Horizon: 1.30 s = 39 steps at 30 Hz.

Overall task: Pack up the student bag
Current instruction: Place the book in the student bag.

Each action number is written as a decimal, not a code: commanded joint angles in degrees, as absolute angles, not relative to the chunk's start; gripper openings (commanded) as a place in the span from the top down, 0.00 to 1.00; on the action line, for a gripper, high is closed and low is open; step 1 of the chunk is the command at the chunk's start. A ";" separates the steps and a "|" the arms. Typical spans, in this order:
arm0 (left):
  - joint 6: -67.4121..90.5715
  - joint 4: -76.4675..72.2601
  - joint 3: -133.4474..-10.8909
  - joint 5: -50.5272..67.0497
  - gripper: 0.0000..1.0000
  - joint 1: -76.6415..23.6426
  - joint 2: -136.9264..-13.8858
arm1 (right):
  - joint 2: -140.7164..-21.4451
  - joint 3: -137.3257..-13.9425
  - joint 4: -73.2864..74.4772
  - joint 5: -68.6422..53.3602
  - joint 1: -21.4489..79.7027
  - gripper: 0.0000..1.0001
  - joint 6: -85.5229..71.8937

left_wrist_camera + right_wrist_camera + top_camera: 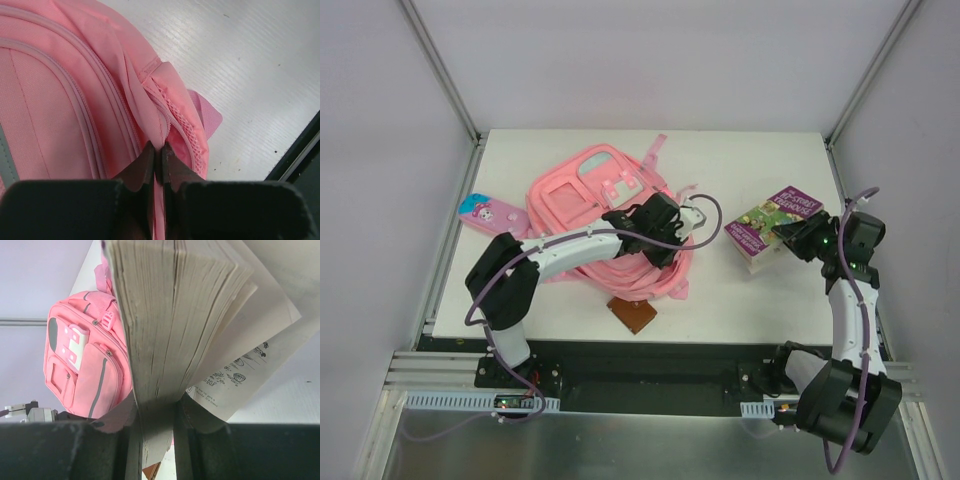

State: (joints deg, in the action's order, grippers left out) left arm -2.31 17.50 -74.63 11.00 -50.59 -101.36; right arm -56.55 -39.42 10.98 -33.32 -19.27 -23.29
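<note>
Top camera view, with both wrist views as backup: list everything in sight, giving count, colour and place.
backpack: one, pink, middle of the table
pencil case: one, pink with a cartoon print, left of the backpack near the table's left edge
book: one, purple and green cover, right side
flat square item: one, brown, near edge, just in front of the backpack
table: one, white
left gripper: one, black, shut on a fold of the backpack
right gripper: one, black, shut on the book
</note>
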 commanded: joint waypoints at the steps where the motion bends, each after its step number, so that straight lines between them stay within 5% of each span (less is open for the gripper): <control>1: -1.94 18.99 -76.90 10.64 1.00 -50.71 -100.38 | -53.88 -39.20 7.73 -36.65 -19.78 0.96 -24.43; 27: -5.45 21.62 -82.71 -8.08 1.00 -47.11 -72.96 | -53.17 -45.79 11.07 -60.90 -17.67 0.99 -21.79; 39: -4.13 21.97 -82.53 -14.32 1.00 -45.00 -69.35 | -56.51 -49.49 11.79 -54.15 8.58 0.99 -24.34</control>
